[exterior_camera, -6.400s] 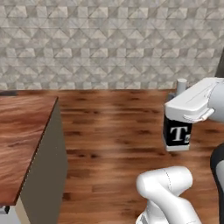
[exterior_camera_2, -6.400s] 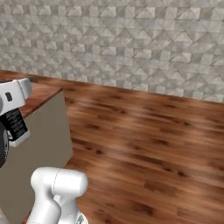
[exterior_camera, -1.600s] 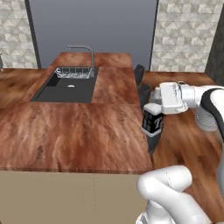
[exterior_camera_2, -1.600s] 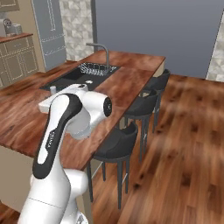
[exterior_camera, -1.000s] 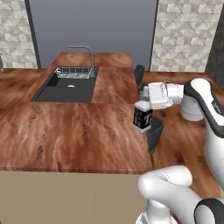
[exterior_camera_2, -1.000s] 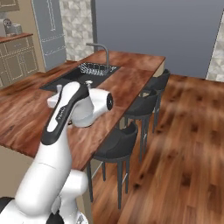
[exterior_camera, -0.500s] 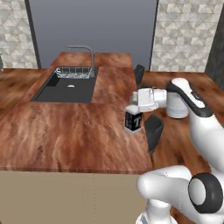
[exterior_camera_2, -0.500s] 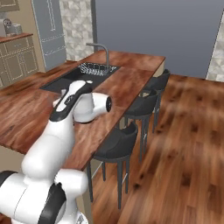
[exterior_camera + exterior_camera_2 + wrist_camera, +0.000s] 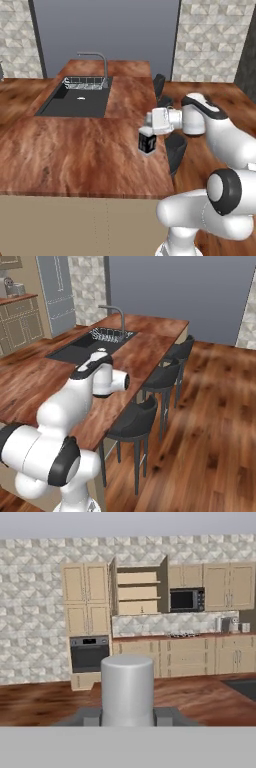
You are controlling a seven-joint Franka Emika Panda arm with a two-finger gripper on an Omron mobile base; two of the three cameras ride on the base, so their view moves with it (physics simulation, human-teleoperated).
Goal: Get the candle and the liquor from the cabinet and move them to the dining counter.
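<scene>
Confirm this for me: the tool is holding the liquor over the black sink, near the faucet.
Not quite. The tool does hold the liquor, but not over the black sink. The left base view shows it at the dining counter's stool-side edge, well away from the faucet.

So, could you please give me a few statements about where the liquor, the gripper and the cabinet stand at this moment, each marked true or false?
1. The gripper is shut on the liquor. True.
2. The liquor lies on its side in the sink. False: it stands upright over the dining counter, near its right edge.
3. The cabinet has its doors open. True.
4. The candle stands on the counter beside the bottle. False: no candle is seen there.
5. Dark stools line the counter's side. True.
</scene>
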